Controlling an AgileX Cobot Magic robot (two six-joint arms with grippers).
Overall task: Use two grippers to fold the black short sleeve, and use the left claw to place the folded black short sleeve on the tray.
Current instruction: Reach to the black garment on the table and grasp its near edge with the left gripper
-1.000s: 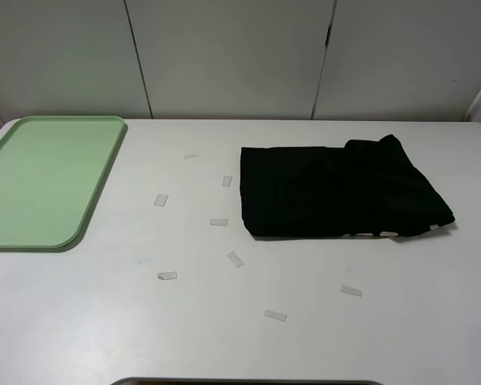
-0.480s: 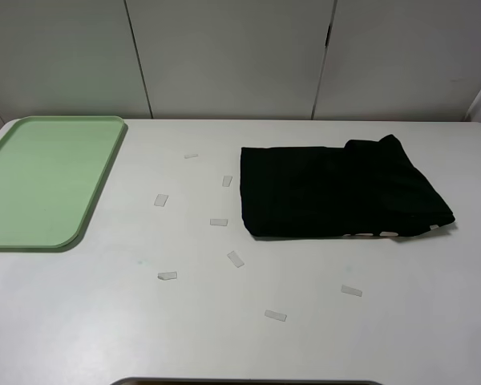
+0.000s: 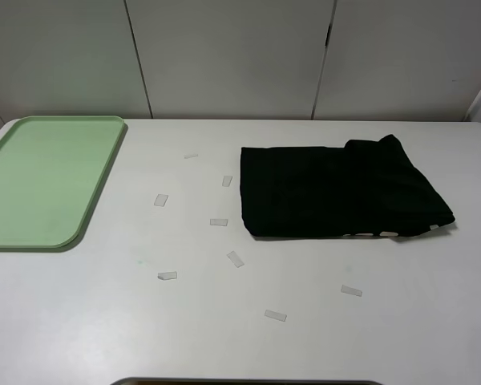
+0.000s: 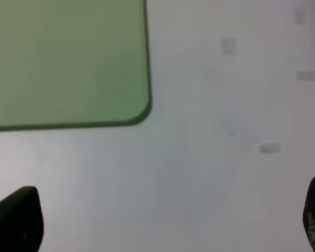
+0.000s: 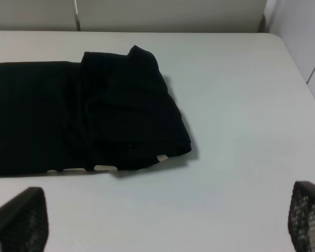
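The black short sleeve (image 3: 341,192) lies folded into a rough rectangle on the white table, right of centre, with bits of pale lettering at its near edge. It also shows in the right wrist view (image 5: 84,115). The pale green tray (image 3: 44,180) sits empty at the far left; its corner shows in the left wrist view (image 4: 68,63). Neither arm shows in the exterior view. The left gripper (image 4: 163,220) is open above bare table near the tray's corner. The right gripper (image 5: 168,220) is open, on the near side of the shirt's right end.
Several small white paper strips (image 3: 236,258) lie scattered on the table between the tray and the shirt and in front of the shirt. A grey panelled wall (image 3: 240,56) runs behind the table. A dark edge (image 3: 248,382) shows at the table's front.
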